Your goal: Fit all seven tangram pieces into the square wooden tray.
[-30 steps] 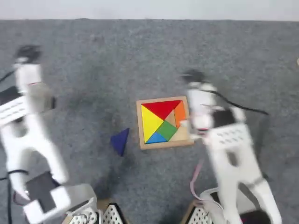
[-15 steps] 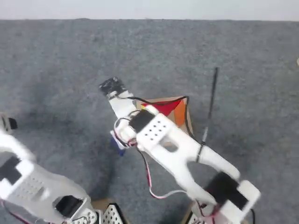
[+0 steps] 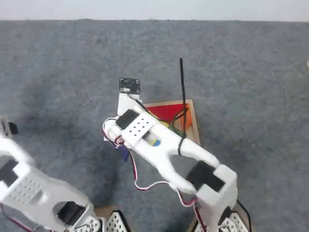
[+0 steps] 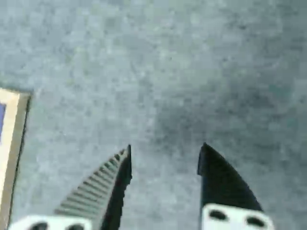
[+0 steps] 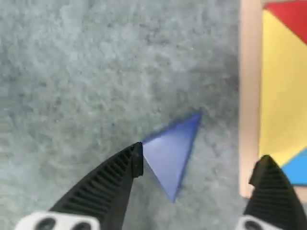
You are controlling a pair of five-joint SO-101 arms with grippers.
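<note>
The square wooden tray [image 3: 192,104] lies mid-table, partly under my right arm [image 3: 145,133], which stretches across it to its left side. Red [image 3: 166,112] and orange [image 3: 187,116] pieces show inside. In the right wrist view the tray's rim [image 5: 249,96] holds yellow [image 5: 283,96], red [image 5: 288,9] and light blue [image 5: 298,168] pieces. The dark blue triangle [image 5: 170,151] lies flat on the carpet just outside that rim, and a corner of it peeks out below the arm [image 3: 124,153]. My right gripper [image 5: 199,167] is open, hanging over the triangle with one fingertip at its edge. My left gripper [image 4: 165,151] is open over bare carpet.
Grey carpet covers the table, with free room to the left of and behind the tray. My left arm [image 3: 29,188] sits folded at the near left corner. A tan-edged object [image 4: 12,158] shows at the border of the left wrist view.
My right arm swung from the tray's right side across it to the left, ending over the dark blue triangle. My left arm pulled back toward the near left corner.
</note>
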